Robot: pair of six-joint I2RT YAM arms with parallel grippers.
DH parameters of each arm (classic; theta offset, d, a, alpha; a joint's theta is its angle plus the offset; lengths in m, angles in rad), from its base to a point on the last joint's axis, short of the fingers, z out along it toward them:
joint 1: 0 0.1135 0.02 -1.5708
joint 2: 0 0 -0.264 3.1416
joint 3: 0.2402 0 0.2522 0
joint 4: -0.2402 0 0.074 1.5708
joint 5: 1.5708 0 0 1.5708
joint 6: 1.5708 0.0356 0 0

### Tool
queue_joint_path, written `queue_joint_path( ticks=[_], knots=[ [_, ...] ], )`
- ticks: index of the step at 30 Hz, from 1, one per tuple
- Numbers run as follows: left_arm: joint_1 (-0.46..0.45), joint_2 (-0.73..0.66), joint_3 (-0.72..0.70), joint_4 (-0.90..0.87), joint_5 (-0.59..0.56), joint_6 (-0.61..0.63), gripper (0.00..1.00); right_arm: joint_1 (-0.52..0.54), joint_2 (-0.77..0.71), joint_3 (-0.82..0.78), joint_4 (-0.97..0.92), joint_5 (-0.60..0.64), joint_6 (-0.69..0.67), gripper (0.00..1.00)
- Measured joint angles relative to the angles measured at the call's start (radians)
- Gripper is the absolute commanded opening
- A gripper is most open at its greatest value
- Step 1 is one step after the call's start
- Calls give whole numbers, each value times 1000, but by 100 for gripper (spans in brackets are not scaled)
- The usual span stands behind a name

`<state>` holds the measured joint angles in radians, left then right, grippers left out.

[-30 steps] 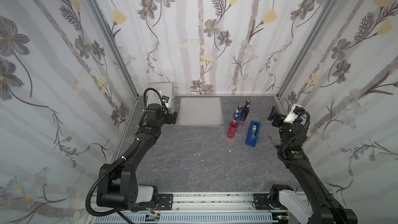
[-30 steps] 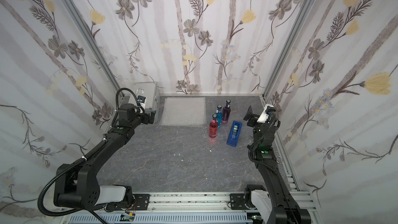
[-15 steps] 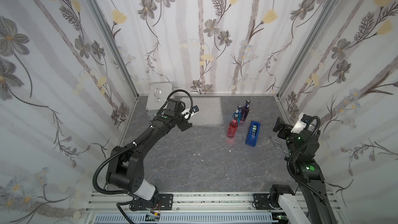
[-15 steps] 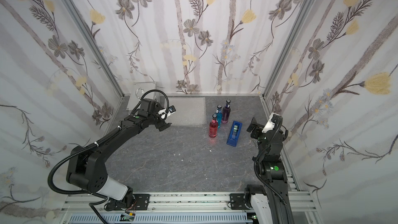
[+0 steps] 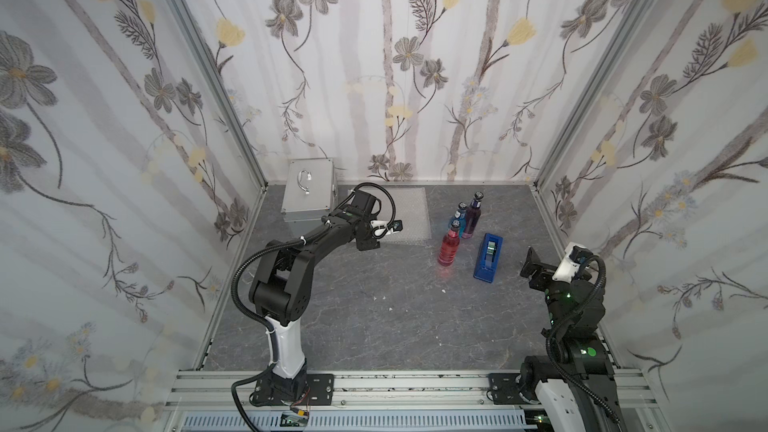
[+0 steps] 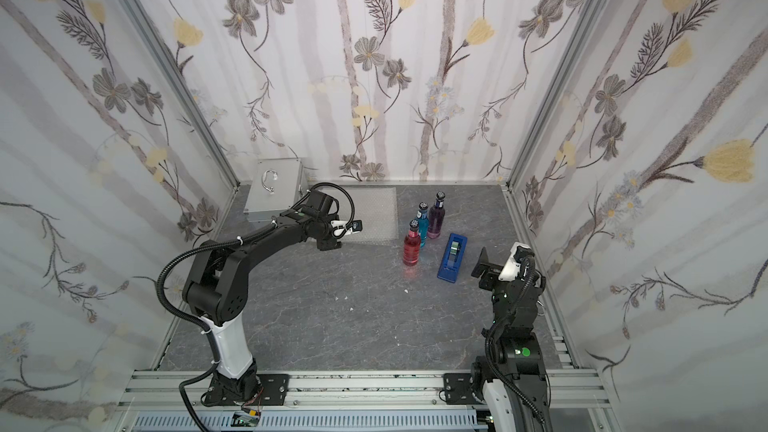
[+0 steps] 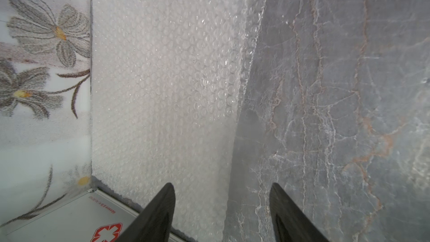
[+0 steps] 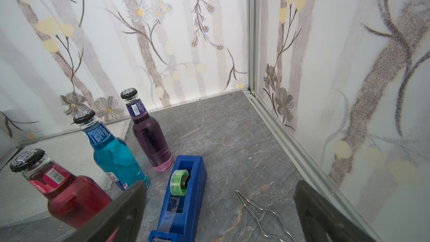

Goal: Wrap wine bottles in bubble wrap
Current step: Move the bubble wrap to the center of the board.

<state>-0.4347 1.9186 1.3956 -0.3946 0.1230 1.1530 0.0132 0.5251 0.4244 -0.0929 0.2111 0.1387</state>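
The bubble wrap [image 5: 411,211] [image 6: 376,211] lies flat at the back of the table, filling much of the left wrist view [image 7: 162,89]. My left gripper [image 5: 368,242] [image 7: 222,185] points down at its near edge, open. One finger is over the wrap and the other over bare table. Three wine bottles stand upright right of the wrap: red [image 5: 449,249] [image 8: 69,194], blue [image 5: 459,214] [image 8: 116,157] and purple [image 5: 471,222] [image 8: 151,140]. Near the right wall my right gripper [image 5: 532,263] [image 8: 221,187] hangs open and empty, facing the bottles.
A blue tape dispenser [image 5: 487,257] [image 8: 183,196] lies just right of the bottles. A silver metal case [image 5: 307,191] [image 7: 69,224] stands in the back left corner, next to the wrap. A bent metal wire [image 8: 260,210] lies on the table near the right wall.
My left arm swung from beside the metal case over to the near edge of the bubble wrap, and its jaws narrowed. My right arm drew back toward the front right.
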Motion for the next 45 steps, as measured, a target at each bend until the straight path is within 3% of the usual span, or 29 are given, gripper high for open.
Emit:
queue_joint_path(
  ticks=[3, 13, 18, 26, 34, 45],
  knots=[
    [-7, 46, 19, 2, -14, 21, 54, 13, -4, -10, 17, 1, -2, 100],
    [-8, 134, 35, 48, -47, 81, 53, 30, -6, -15, 28, 10, -5, 100],
    [-6, 166, 42, 70, -70, 96, 46, 35, -1, -16, 28, 19, -5, 100],
    [-5, 175, 45, 78, -77, 100, 19, 40, 1, -17, 28, 26, -5, 100],
    [-4, 172, 45, 77, -76, 104, 0, 45, 5, -18, 28, 27, -5, 100],
    [-4, 90, 45, 71, -68, 103, 0, 52, 9, -19, 28, 30, -5, 100]
  ],
)
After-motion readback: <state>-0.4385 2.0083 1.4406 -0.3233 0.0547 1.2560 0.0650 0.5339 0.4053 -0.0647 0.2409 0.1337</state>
